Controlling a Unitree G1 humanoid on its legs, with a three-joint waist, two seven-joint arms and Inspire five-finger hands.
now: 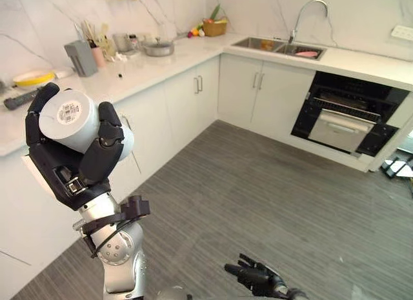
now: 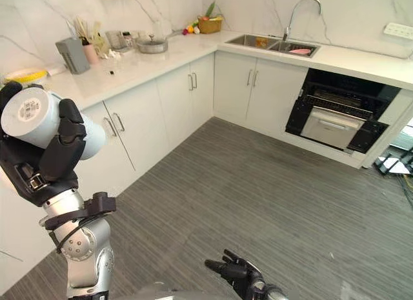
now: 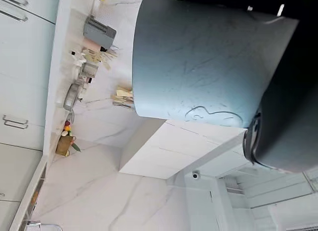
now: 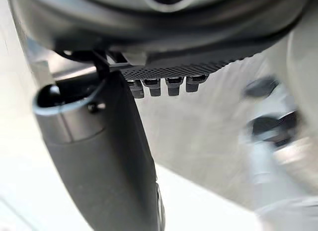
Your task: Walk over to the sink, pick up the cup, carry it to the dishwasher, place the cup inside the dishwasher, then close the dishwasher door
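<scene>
Clearly the cup is already in hand: the pale, smooth-walled cylindrical cup (image 1: 70,119) sits at about 9 o'clock in the left eye view, tipped with its labelled base toward the camera. The left robot hand (image 1: 77,168) has fingers and thumb curled round its wall. It looks light and rigid, but the smooth matte wall is probably slippery and, if ceramic, breakable. A wrap around the mid-body, as now, seems the safest hold. The right robot hand (image 1: 258,279) hangs low at 6 o'clock, fingers loosely spread, holding nothing. The black built-in dishwasher (image 1: 348,116) lies at 2 o'clock across the grey striped floor (image 1: 258,184), beside the steel sink (image 1: 279,47) set in the white marble table (image 1: 148,71). The cup's mouth faces away, so a handle or contents cannot be told. A rack can be made out in the dishwasher's dark interior.
</scene>
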